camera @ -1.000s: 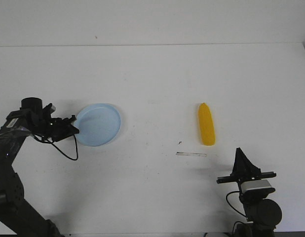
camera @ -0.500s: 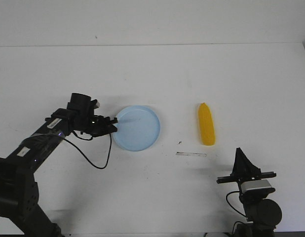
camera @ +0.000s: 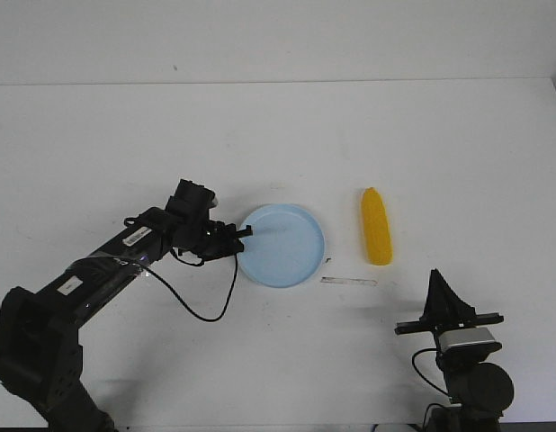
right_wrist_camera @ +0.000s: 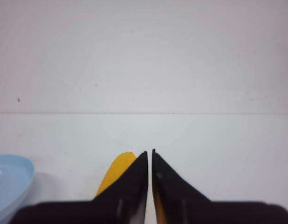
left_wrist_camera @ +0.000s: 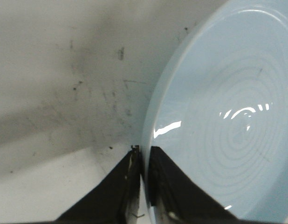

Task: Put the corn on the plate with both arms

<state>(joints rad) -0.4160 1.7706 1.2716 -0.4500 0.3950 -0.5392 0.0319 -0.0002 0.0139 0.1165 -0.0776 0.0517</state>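
Note:
The pale blue plate [camera: 282,245] lies on the white table left of centre-right, and my left gripper [camera: 245,235] is shut on its left rim. In the left wrist view the two black fingers pinch the plate's rim [left_wrist_camera: 151,126], one inside the plate [left_wrist_camera: 228,121], one outside. The yellow corn [camera: 377,227] lies lengthwise to the right of the plate, a short gap between them. My right gripper [camera: 437,281] stands shut near the front edge, below the corn and apart from it. The corn's tip [right_wrist_camera: 117,171] shows behind the right fingers.
A thin pale strip [camera: 348,281] lies on the table between plate and right gripper. The table's far edge [camera: 278,81] meets a white wall. The left arm's black cable [camera: 206,306] loops over the table.
My left gripper has dragged the plate rightward across the table, from left of centre to close beside the corn. The right arm and the corn have not moved.

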